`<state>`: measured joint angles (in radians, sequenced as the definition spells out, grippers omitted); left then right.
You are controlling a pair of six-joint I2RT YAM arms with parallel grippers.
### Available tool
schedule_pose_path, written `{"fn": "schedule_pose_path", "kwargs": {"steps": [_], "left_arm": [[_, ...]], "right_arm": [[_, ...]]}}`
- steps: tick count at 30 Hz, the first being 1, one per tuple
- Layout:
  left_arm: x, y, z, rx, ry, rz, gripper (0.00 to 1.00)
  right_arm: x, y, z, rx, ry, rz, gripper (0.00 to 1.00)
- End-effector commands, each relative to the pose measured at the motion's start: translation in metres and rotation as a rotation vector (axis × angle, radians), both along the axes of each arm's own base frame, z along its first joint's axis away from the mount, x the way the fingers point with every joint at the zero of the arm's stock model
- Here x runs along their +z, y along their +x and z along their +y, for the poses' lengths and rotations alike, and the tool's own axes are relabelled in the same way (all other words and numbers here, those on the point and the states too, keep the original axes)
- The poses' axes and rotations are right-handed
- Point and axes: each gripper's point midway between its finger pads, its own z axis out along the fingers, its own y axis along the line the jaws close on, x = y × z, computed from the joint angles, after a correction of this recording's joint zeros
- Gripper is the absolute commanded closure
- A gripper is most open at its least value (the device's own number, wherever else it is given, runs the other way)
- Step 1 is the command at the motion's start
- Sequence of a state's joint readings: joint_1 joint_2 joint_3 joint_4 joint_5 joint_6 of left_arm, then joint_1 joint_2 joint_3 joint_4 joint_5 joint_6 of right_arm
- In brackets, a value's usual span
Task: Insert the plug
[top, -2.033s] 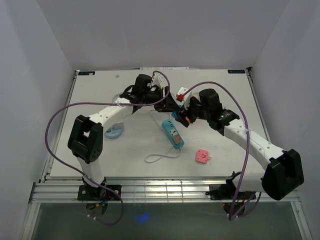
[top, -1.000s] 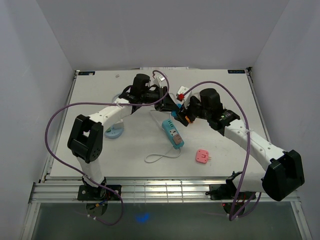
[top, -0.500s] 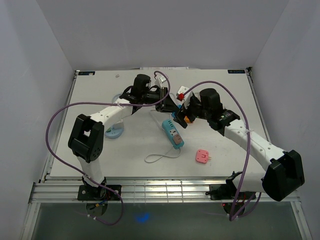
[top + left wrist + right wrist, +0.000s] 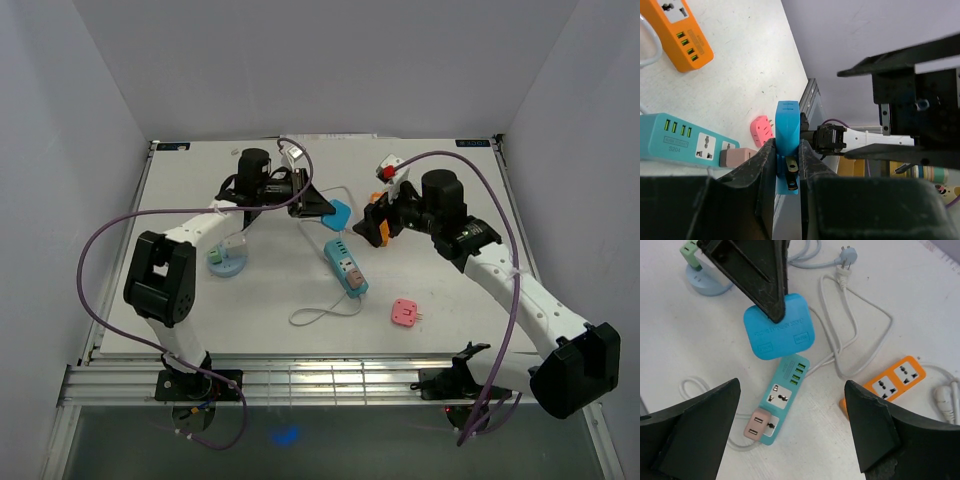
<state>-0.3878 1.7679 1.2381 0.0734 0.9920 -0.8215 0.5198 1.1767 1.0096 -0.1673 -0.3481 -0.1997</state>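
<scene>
**A:** What do we have at the left gripper (image 4: 788, 150)?

**B:** We see it clamped on the blue plug (image 4: 788, 125), one finger (image 4: 767, 160) on each flat side. The right gripper (image 4: 791, 390) holds nothing, and its jaws stand wide apart above the strips.

**A:** Where do we place the plug?

**B:** Held off the table (image 4: 200, 310), just beyond the far end of the teal power strip (image 4: 782, 395), between the two arms.

**A:** What do we see around it?

**B:** A pink plug (image 4: 757, 425) already sits in the socket at the teal strip's near end. The universal socket next to it is free, with the green USB ports beyond. An orange power strip (image 4: 890, 382) lies to the right, partly under the right gripper in the top view. A white cable (image 4: 855, 335) loops between the two strips. A pink adapter (image 4: 404, 312) lies apart, nearer the right arm's base. A green plug (image 4: 690, 250) stands on a pale blue round base (image 4: 707, 282) over by the left arm.

**A:** And how do we read the plug's direction?

**B:** From the left wrist we see it edge-on, thin, reaching out past the fingertips along the line of the gripper. From the right wrist, its broad lettered face looks up at the camera. We cannot tell which way its pins point.
</scene>
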Motion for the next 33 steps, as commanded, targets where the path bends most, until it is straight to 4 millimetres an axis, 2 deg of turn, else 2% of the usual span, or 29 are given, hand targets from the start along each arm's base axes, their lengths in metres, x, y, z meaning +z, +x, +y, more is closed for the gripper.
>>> {"fn": "schedule_pose_path", "kwargs": {"steps": [1, 6, 8, 9, 10, 13, 14, 16, 17, 18, 19, 20, 22, 24, 30, 33], "left_arm": [[0.061, -0.018, 0.007, -0.054, -0.094, -0.177, 1.00], [0.089, -0.026, 0.011, -0.043, -0.140, -0.273, 1.00], [0.101, -0.031, 0.013, -0.041, -0.163, -0.316, 1.00], [0.106, -0.033, 0.013, -0.038, -0.174, -0.315, 1.00], [0.113, -0.034, 0.014, -0.036, -0.190, -0.343, 1.00], [0.127, -0.040, 0.016, -0.033, -0.229, -0.374, 1.00], [0.130, -0.042, 0.016, -0.033, -0.237, -0.378, 1.00], [0.139, -0.045, 0.017, -0.034, -0.262, -0.385, 1.00], [0.141, -0.046, 0.017, -0.035, -0.269, -0.386, 1.00], [0.143, -0.047, 0.017, -0.038, -0.275, -0.385, 1.00], [0.146, -0.048, 0.017, -0.041, -0.285, -0.396, 1.00], [0.147, -0.050, 0.018, -0.048, -0.292, -0.383, 1.00], [0.149, -0.051, 0.017, -0.057, -0.306, -0.387, 1.00], [0.149, -0.054, 0.017, -0.069, -0.318, -0.367, 1.00], [0.152, -0.059, 0.018, -0.082, -0.351, -0.365, 1.00], [0.154, -0.061, 0.018, -0.088, -0.355, -0.375, 1.00]], "right_arm": [[0.035, 0.003, 0.002, -0.042, 0.190, 0.159, 0.09], [0.056, -0.003, 0.019, -0.023, 0.383, 0.325, 0.02], [0.079, -0.004, 0.023, 0.002, 0.476, 0.274, 0.01], [0.076, -0.004, 0.023, -0.004, 0.503, 0.292, 0.00], [0.091, -0.004, 0.025, 0.008, 0.570, 0.292, 0.04], [0.095, -0.009, 0.030, 0.038, 0.641, 0.351, 0.07], [0.105, -0.011, 0.032, 0.073, 0.674, 0.320, 0.07], [0.109, -0.013, 0.033, 0.092, 0.709, 0.320, 0.13], [0.117, -0.015, 0.034, 0.118, 0.737, 0.312, 0.17], [0.118, -0.016, 0.036, 0.132, 0.742, 0.316, 0.25], [0.123, -0.016, 0.037, 0.145, 0.745, 0.318, 0.28], [0.119, -0.016, 0.040, 0.156, 0.742, 0.343, 0.29], [0.125, -0.019, 0.041, 0.183, 0.760, 0.330, 0.31], [0.127, -0.021, 0.041, 0.197, 0.772, 0.330, 0.39], [0.125, -0.023, 0.044, 0.221, 0.780, 0.359, 0.39], [0.126, -0.025, 0.045, 0.239, 0.802, 0.367, 0.48]]}}
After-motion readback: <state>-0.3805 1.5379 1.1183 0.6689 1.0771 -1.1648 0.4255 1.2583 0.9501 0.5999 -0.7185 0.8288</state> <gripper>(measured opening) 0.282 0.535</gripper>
